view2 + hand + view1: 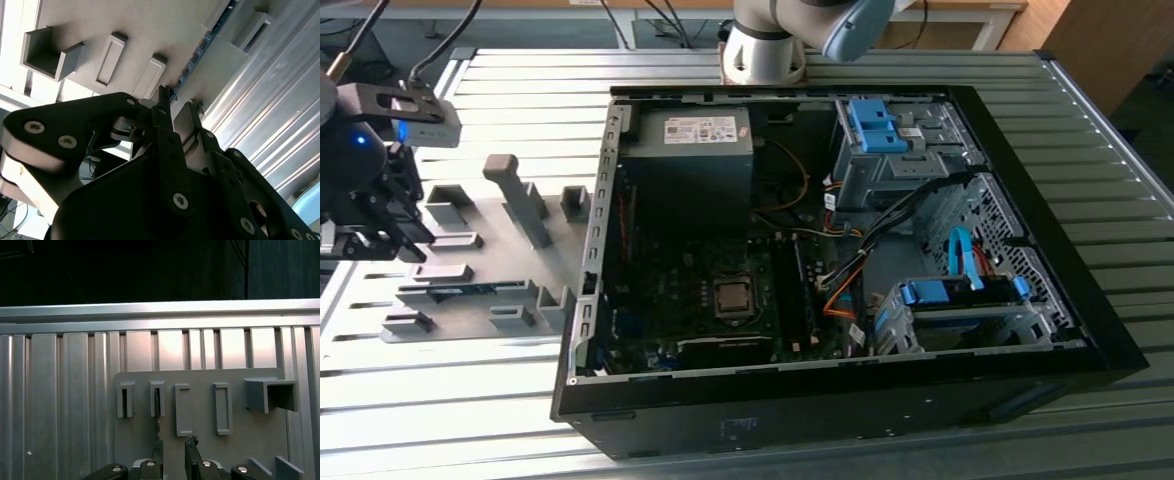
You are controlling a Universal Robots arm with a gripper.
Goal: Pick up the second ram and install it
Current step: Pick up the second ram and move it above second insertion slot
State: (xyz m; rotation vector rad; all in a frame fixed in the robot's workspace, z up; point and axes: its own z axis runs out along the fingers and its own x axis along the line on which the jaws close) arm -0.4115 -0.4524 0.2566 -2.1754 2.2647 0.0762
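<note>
Exterior view, open computer case [854, 410] as the clock's centre: the robot base [767, 50] sits behind it at 12 and the fixture plate [500, 265] at 9 o'clock, all on the slatted table [520, 90]. Inside the case, the power supply [687, 150] is at 10, one drive cage [894, 140] at 1, another [961, 305] at 4 and the CPU socket [734, 297] around 8. The second ram [470, 290] lies in a slot toward the plate's 6 o'clock side. In the first wrist view the gripper [174, 444] hangs right over the plate.
</note>
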